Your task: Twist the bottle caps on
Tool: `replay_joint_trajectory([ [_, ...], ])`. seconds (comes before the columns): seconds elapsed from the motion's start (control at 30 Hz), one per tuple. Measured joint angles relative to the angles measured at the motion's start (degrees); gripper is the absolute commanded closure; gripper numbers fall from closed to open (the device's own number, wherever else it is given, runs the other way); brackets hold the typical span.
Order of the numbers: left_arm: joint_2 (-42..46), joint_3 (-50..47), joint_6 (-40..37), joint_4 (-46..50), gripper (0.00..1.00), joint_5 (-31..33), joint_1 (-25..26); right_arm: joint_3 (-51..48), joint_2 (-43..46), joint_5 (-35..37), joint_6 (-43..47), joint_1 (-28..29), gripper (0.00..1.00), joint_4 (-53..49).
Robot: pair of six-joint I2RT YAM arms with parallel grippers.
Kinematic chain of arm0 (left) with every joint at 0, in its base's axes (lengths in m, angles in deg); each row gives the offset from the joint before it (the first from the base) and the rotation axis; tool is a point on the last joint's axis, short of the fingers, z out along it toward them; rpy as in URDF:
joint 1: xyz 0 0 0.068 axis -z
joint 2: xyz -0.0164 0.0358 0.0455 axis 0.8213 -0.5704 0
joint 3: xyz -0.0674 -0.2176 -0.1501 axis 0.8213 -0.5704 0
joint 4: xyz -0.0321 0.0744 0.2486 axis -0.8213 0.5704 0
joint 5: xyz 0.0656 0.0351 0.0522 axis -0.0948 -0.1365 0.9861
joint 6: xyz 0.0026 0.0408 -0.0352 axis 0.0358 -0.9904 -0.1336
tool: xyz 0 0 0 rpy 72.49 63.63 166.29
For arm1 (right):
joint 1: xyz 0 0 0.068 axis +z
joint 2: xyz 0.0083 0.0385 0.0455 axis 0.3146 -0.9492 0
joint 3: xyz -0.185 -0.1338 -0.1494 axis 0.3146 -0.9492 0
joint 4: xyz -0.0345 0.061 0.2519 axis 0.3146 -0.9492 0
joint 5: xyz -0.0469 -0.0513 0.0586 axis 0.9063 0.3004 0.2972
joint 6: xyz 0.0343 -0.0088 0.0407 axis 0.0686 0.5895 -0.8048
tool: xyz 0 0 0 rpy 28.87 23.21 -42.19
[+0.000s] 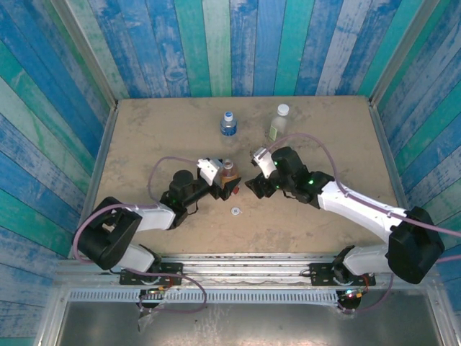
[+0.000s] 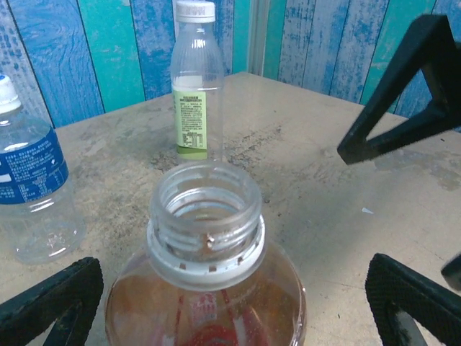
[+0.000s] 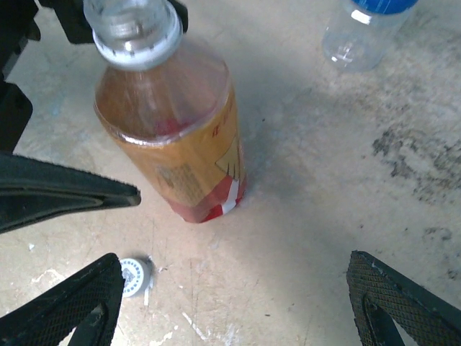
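Left tool (image 2: 232,274) stands wide apart around the uncapped orange bottle (image 2: 207,238); right tool (image 3: 230,288) apart too, empty. Better: left clamps the bottle body, right picks the white cap (image 3: 134,275) off the table (image 3: 324,180) near its base. Left wrist view shows bare threads; right wrist view shows the cap.
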Motion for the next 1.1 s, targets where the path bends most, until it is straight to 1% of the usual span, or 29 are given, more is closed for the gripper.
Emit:
replay_joint_trajectory([
  [0.17,-1.9,-2.2,1.8,-5.2,0.05,1.3,0.0,-0.3,-0.2,0.0,-0.1,0.5,0.17,0.7],
  [0.37,-4.1,-2.8,4.1,-8.2,0.07,3.1,0.0,-0.3,-0.2,0.0,-0.2,0.6,0.17,1.0],
  [0.63,-5.5,-2.7,4.4,-8.9,0.1,4.3,0.0,-0.3,-0.2,0.2,-0.3,0.9,0.17,1.2],
  [0.7,-6.0,-2.6,4.4,-8.8,0.14,4.6,0.0,-0.3,-0.2,0.3,-0.3,0.9,0.17,1.2],
  [0.83,-6.9,-1.6,4.4,-8.5,0.18,4.9,0.0,-0.2,-0.2,0.3,-0.3,0.9,0.16,1.2],
  [1.1,-9.4,-0.3,4.5,-9.3,0.18,2.2,0.0,-0.2,-0.2,0.3,-0.3,1.1,0.16,1.2],
])
